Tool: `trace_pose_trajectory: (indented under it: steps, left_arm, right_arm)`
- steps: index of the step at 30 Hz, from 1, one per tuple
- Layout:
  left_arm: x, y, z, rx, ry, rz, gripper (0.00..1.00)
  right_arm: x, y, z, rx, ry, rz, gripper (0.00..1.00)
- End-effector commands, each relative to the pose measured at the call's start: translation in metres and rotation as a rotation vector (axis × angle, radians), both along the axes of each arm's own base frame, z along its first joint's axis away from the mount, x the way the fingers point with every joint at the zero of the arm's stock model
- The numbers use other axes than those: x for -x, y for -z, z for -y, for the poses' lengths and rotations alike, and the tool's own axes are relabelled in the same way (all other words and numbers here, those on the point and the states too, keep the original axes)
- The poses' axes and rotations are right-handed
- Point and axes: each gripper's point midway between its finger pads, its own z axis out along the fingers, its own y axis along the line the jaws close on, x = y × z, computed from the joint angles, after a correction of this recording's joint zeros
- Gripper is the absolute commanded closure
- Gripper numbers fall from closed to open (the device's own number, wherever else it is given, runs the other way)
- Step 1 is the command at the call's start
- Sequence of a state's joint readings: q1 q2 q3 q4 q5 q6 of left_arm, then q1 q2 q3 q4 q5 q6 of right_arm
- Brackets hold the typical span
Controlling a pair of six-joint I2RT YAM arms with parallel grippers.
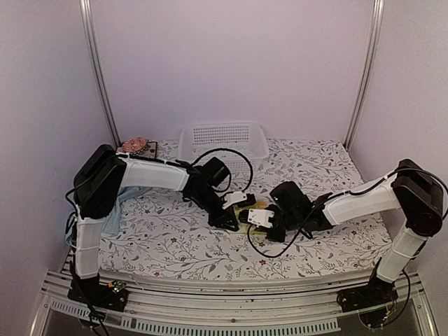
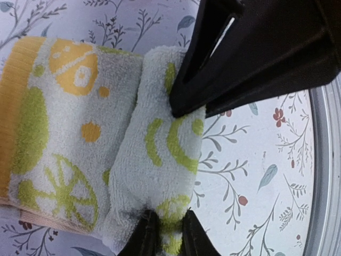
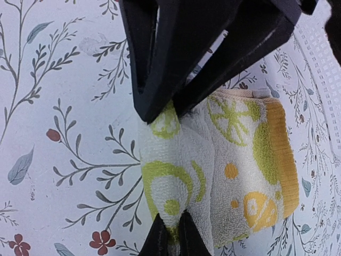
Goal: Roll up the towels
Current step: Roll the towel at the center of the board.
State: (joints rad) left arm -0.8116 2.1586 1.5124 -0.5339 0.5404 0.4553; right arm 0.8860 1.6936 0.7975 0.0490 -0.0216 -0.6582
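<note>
As yellow-green towel [image 2: 160, 144] looks soft, light, springy, hold roll's ends; left gripper [image 2: 166, 218] slightly open, right gripper [image 3: 171, 220] pinched tight there.

Towel [image 2: 80, 133] between the pincers: looped terry cloth, fuzzy, soft; left pincer [image 2: 184, 106] and right pincer [image 3: 160, 114]: black plastic, smooth, matt; table [image 3: 64, 160] under them: smooth printed cloth; basket [image 1: 222, 136] beyond: white perforated plastic.
</note>
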Motion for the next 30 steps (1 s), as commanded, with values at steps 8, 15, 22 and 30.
trace_pose_trajectory:
  steps: [8, 15, 22, 30]
  left_arm:
    - [-0.007, -0.013, -0.022, 0.036, -0.057, 0.161, 0.81]
    - [-0.006, -0.050, -0.024, 0.127, -0.047, 0.426, 0.80]
    - [0.015, -0.047, -0.017, 0.149, 0.041, 0.556, 0.80]
    - [0.027, -0.036, -0.002, 0.161, 0.144, 0.688, 0.79]
  right_arm:
    - [0.014, 0.018, 0.011, -0.001, 0.034, -0.259, 0.93]
    - [0.013, 0.019, 0.010, -0.037, 0.056, -0.398, 0.92]
    - [0.009, 0.024, 0.007, -0.048, 0.087, -0.523, 0.91]
    - [0.007, 0.023, 0.001, -0.083, 0.089, -0.648, 0.88]
